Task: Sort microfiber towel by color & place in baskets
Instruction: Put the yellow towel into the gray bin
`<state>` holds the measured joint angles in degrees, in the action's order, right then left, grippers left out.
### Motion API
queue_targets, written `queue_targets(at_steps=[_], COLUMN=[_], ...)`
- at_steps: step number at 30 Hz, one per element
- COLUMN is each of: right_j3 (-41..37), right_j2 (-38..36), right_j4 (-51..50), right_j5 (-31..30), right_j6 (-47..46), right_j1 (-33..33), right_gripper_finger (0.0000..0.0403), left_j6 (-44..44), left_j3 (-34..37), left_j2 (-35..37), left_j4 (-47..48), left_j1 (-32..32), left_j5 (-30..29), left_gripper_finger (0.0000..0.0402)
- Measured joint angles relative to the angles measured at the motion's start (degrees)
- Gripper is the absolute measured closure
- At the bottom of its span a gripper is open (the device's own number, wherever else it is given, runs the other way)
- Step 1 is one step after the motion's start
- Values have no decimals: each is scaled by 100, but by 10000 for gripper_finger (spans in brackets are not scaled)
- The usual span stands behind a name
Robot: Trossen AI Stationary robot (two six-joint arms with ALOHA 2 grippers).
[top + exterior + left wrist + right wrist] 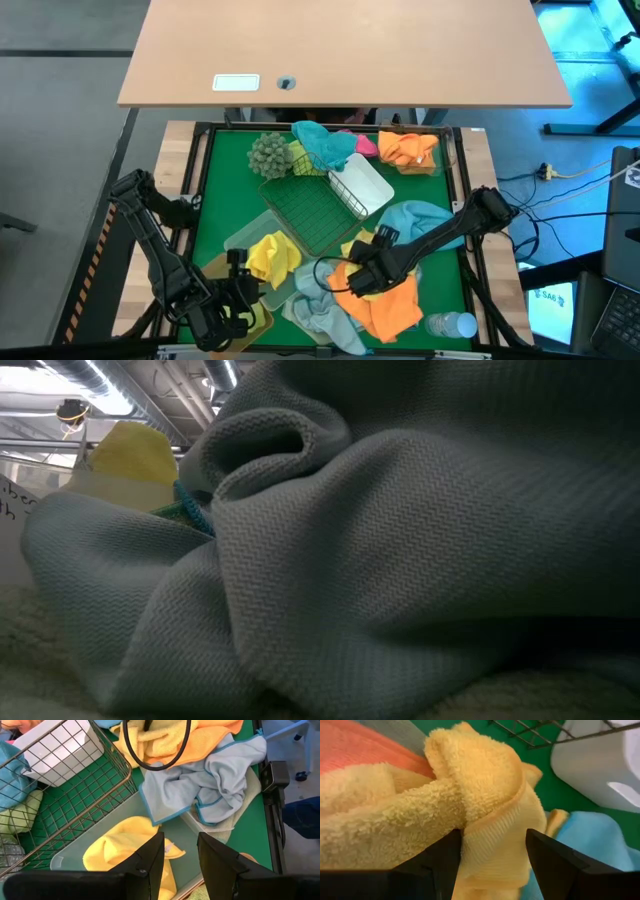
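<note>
My right gripper [352, 282] is open over the pile near the table's front. A raised fold of a yellow-orange towel [490, 805] stands between its fingers, and an orange towel [392, 305] lies beside it. My left gripper [180, 855] hangs open with nothing between its fingers, above the frosted clear basket [240, 240]. A yellow towel [125, 845] lies in that basket. A light blue towel [210, 775] is draped over the basket's near rim. In the low view this pale cloth [400, 560] fills most of the picture. My right gripper comes at the yellow-orange towel's raised fold [495, 840] steeply from above, one open finger on each side of it. Whether the fingers touch the fold I cannot tell. The towel lies on the pile.
The dark wire basket [310, 210] and the white basket [365, 185] stand mid-table. Teal [325, 143], pink [365, 145], lime green [300, 160] and orange [410, 150] towels and a bobbly ball [268, 155] lie at the far edge. A blue towel [415, 220] and a clear bottle [450, 325] lie right.
</note>
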<state>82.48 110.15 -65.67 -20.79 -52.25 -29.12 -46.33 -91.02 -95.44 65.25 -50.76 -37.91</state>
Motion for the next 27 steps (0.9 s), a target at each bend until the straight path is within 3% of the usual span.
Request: queue_targets(at_steps=[6,11,15,20,27], right_j3=[-18,-18,-16,254,1280], right_j2=[0,0,0,0,-4], right_j4=[136,132,116,56,-472], right_j5=[42,151,246,532,544], right_j6=[19,69,306,424,773], right_j1=[0,0,-9,-9,-9], right_gripper_finger=[207,303,389,381,393], left_j6=[21,199,256,-72,-1318], left_j3=[0,7,7,180,1723], left_j2=[0,187,575,1169,2270], left_j4=[13,82,386,856,669], left_j1=[1,3,-152,-550,-968], left_j5=[8,95,-255,-1211,-1716], left_gripper_finger=[289,289,289,289,289])
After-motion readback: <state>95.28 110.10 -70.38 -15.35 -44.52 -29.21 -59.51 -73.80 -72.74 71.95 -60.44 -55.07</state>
